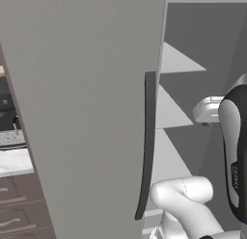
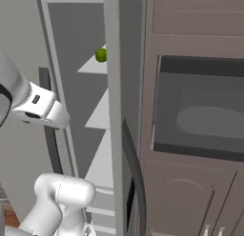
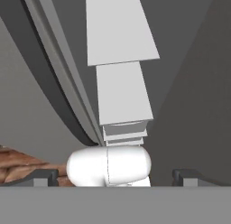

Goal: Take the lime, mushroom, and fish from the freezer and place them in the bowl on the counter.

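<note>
Freezer [image 2: 81,111] open, pale shelves [image 3: 122,90] stacked inside, lime [image 2: 100,55] up on a high shelf (visible from the right base camera alone). Gripper [image 3: 115,175] released, spread wide, aimed low. Risk: clipping the door's dark handle [image 1: 147,146] while swinging upward.

Freezer [image 2: 81,111] open, its door [image 1: 87,112] swung out at three o'clock, lime [image 2: 100,55] on upper shelf [image 2: 93,66] inside, built-in oven [image 2: 200,111] at three o'clock, counter [image 1: 14,161] beyond the other door at nine o'clock
</note>
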